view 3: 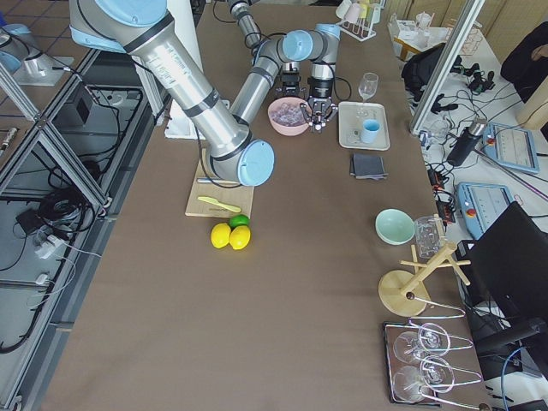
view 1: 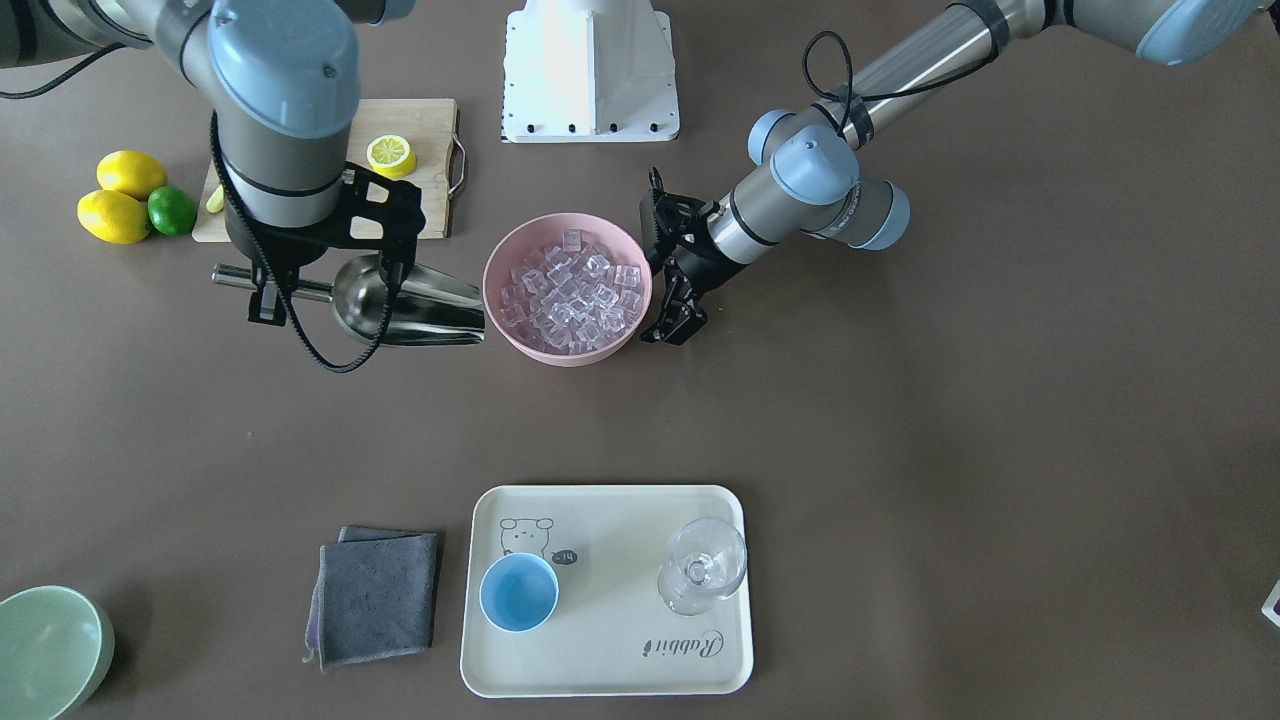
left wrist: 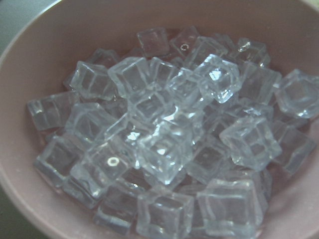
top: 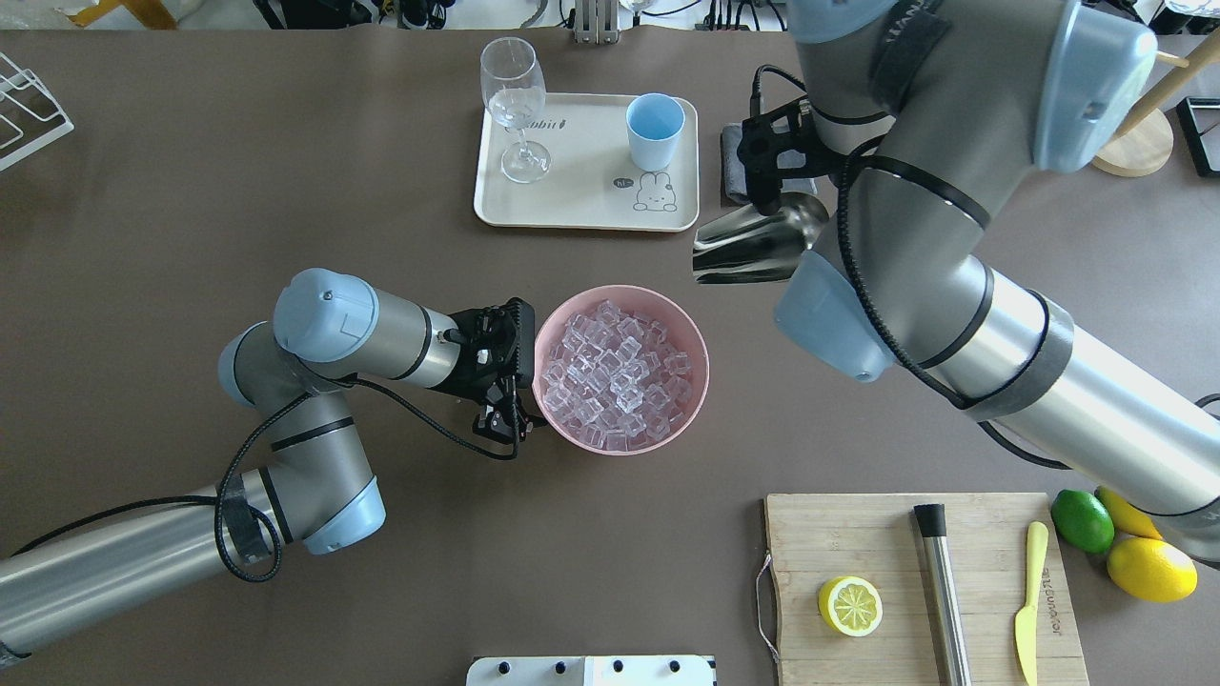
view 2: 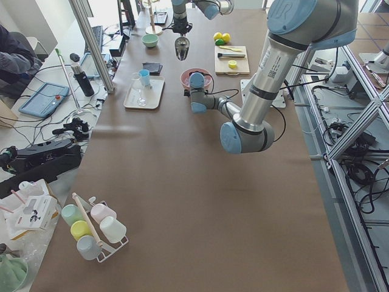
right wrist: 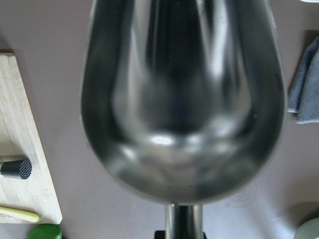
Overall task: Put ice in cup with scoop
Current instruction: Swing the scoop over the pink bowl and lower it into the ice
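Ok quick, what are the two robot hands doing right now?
Left gripper: beside the pink bowl, cannot tell if open or closed, or holding anything.
Right gripper: shut on the scoop.

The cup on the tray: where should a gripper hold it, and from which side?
Probably pinch the cup at its rim from above, one finger inside: it stands upright, open, without handle, and the glass stands apart.

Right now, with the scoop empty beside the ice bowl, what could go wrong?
1. The scoop in the right gripper looks about as wide as the cup, so ice may spill onto the tray.
2. The wine glass stands beside the cup and could get knocked.
3. The left gripper is next to the pink bowl, but I cannot tell if it grips it; without a grip, digging may shove the bowl.
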Available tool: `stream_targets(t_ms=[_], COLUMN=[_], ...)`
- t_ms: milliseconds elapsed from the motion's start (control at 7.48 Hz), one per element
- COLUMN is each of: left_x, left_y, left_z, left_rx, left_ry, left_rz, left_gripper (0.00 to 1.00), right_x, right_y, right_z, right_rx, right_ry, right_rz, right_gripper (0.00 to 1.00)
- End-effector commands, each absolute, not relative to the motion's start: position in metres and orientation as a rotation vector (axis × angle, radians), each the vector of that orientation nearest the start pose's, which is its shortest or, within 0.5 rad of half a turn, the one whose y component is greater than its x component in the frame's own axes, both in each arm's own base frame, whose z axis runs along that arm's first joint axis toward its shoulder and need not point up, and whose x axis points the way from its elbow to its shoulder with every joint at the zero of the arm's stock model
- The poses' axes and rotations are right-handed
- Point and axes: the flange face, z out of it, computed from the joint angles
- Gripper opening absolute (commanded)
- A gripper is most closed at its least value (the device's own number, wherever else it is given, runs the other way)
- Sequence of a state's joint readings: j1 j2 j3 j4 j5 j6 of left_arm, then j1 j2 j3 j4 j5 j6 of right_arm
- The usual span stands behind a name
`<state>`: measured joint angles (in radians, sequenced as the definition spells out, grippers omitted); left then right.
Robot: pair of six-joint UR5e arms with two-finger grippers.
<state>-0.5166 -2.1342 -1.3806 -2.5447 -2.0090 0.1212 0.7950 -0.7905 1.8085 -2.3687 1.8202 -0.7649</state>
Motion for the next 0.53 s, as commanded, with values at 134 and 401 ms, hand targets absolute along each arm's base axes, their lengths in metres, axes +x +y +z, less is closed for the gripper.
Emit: stream_targets(t_ms=[134,401], left_x=[0.552,0.547], left_y=[-0.429,-0.426], left_z=[0.3,0.294], left_rx=[1.113,1.169], left_ry=[1.014,1.045], left_rz=[1.233,1.218], left_gripper=[0.98,0.98], right_x=[-0.408,-0.437], right_y=[-0.502,-0.492], right_z=[0.194,0.193], right_rx=[0.075,0.043], right_ry=[-0.158,-0.119], right_rz=[-1.615,-1.62], right_gripper=[0.0,0.0])
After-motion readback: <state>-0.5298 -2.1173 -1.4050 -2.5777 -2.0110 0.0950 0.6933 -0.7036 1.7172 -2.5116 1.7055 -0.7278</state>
